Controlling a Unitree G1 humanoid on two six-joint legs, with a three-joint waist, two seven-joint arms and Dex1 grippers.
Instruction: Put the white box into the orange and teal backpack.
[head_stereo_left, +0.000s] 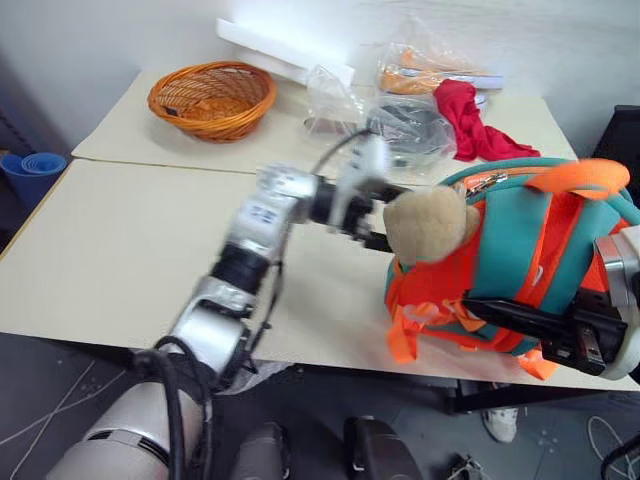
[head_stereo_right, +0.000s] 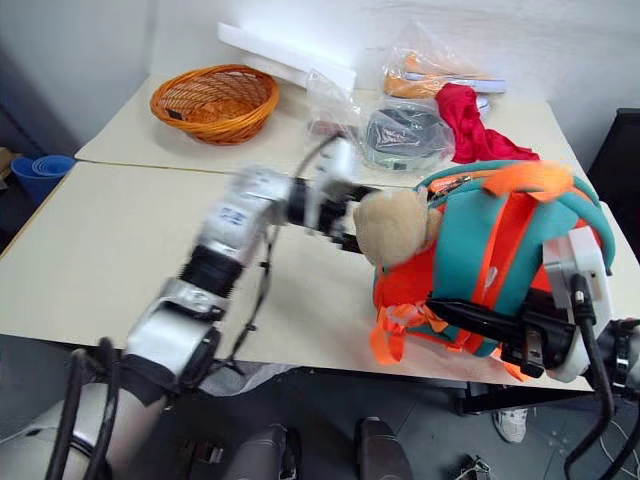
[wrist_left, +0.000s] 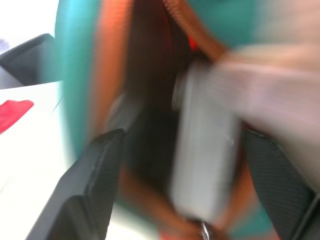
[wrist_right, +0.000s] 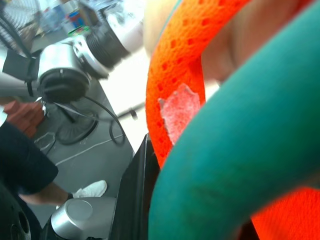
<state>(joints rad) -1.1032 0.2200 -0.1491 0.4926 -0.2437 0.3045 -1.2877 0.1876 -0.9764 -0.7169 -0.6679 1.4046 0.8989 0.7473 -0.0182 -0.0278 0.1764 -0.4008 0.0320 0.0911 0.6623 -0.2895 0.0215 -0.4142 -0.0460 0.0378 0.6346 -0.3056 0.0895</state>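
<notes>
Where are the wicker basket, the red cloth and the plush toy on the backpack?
wicker basket (head_stereo_left: 212, 98), left eye view, inner weave.
red cloth (head_stereo_left: 470, 120), left eye view, middle fold.
plush toy (head_stereo_left: 428, 226), left eye view, its furry front.

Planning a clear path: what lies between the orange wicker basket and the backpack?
In the left eye view, clear plastic bags lie between orange wicker basket and orange-teal backpack.

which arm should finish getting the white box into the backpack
Left. The left gripper is open at the mouth of the orange and teal backpack, with the white box between its fingers, partly inside. The right gripper is shut on the backpack, steadying it.
</notes>
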